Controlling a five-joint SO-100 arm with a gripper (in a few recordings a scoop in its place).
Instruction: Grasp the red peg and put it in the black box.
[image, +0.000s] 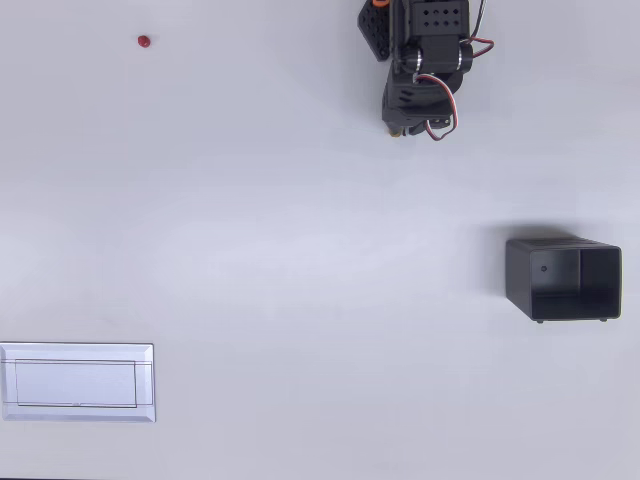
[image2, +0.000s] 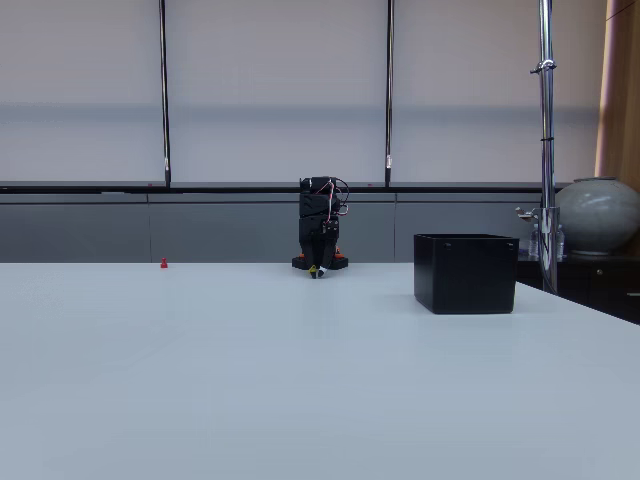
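One gripper (image: 399, 128) (folded, jaws unreadable), far from red peg (image: 144, 41).

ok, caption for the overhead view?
Red peg top left, black box right, folded arm top centre.

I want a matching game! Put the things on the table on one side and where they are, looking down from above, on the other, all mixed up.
Things:
1. red peg
2. black box
3. white tray
4. robot arm

Places in the overhead view:
A. bottom left corner
B. top edge, right of the middle
C. top left
D. right side

Right pairs: 1-C, 2-D, 3-A, 4-B.
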